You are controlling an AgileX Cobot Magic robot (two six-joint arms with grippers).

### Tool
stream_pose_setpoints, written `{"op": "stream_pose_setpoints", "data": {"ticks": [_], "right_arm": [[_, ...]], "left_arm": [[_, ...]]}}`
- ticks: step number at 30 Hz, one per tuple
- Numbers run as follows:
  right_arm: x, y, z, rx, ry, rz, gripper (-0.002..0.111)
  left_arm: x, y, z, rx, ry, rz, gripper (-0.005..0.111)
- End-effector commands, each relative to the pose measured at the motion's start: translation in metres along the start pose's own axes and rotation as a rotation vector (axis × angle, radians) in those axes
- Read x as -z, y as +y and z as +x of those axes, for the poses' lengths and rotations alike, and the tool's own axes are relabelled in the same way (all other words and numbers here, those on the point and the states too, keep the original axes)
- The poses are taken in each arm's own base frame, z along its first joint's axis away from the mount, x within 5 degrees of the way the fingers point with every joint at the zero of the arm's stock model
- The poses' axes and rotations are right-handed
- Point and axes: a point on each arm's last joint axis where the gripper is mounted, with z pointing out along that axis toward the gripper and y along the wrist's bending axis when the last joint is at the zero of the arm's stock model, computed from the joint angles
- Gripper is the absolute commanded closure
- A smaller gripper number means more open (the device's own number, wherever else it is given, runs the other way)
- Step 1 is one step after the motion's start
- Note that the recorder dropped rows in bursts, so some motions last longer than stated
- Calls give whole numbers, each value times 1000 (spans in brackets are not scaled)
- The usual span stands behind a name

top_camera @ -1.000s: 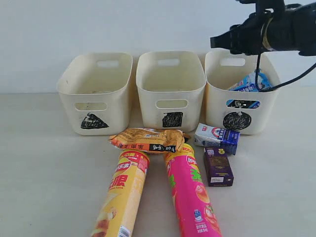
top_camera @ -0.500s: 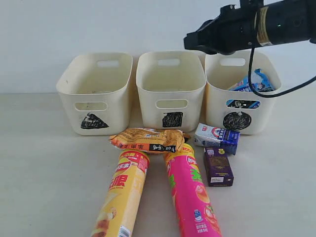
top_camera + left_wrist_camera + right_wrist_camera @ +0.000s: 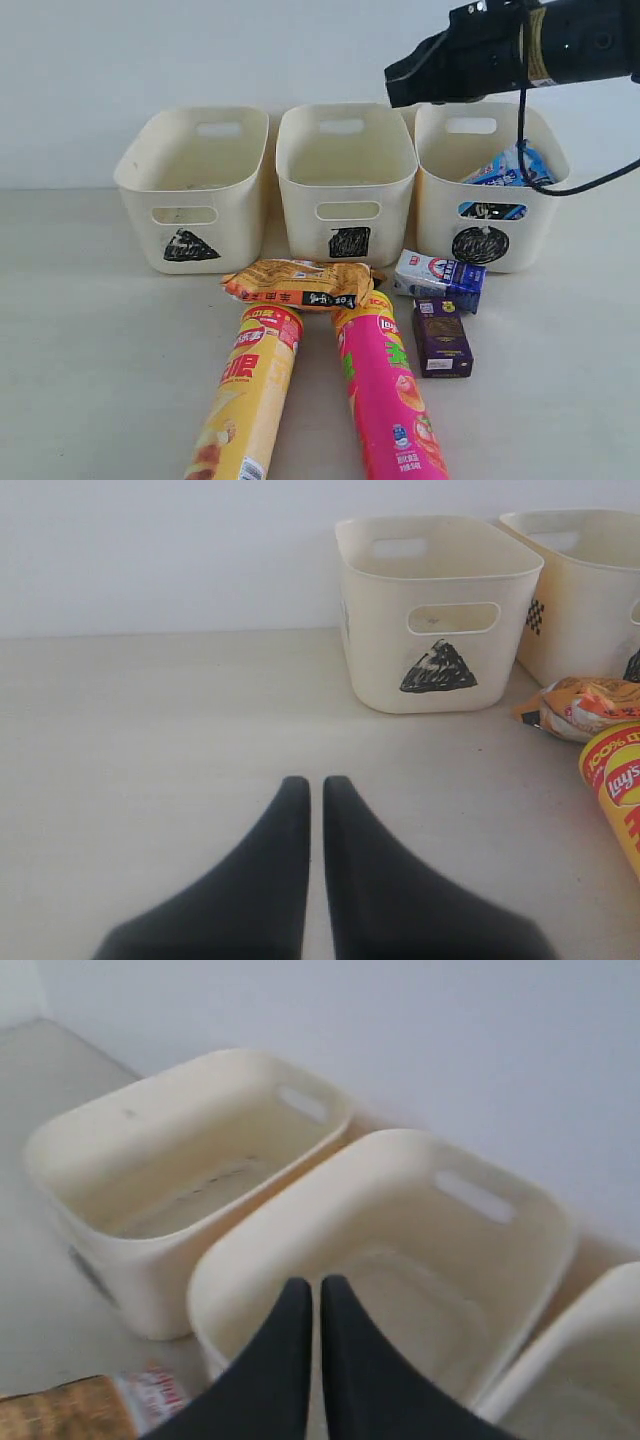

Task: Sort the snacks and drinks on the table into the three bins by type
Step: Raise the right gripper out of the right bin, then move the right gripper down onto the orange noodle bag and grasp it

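My right gripper (image 3: 392, 88) hangs shut and empty, high above the gap between the square bin (image 3: 300, 215) and the circle bin (image 3: 435, 215). Its wrist view shows the shut tips (image 3: 315, 1285) over the square bin's rim (image 3: 240, 1270). A blue packet (image 3: 505, 168) lies in the circle bin. The triangle bin (image 3: 150, 205) holds no snack. On the table (image 3: 100, 350) lie an orange packet (image 3: 300, 284), a yellow tube (image 3: 250, 395), a pink tube (image 3: 390, 400), a white-blue carton (image 3: 440, 276) and a dark purple carton (image 3: 442, 340). My left gripper (image 3: 315, 785) is shut, well above bare table.
A white wall stands right behind the bins. From the left wrist, the triangle bin (image 3: 380, 630) is ahead, with the square bin (image 3: 560, 620), orange packet (image 3: 585, 705) and yellow tube (image 3: 615, 780) at the frame's side. The circle bin's rim (image 3: 590, 1360) edges the right wrist view.
The right arm has swung left from over the circle bin to near the square bin, then eased back slightly. The blue packet stays in the circle bin. The left gripper has not moved.
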Motion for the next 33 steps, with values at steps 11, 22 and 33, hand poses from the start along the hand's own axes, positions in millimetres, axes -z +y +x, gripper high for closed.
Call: {"op": "stream_pose_setpoints", "data": {"ticks": [11, 22, 33], "right_arm": [[90, -63, -1, 436, 330, 1075, 108], [93, -52, 39, 319, 772, 845, 108], [46, 39, 44, 313, 692, 64, 108]], "left_arm": [[0, 0, 1, 6, -4, -3, 103], [0, 0, 0, 6, -6, -4, 103], [0, 0, 0, 6, -6, -4, 103]]}}
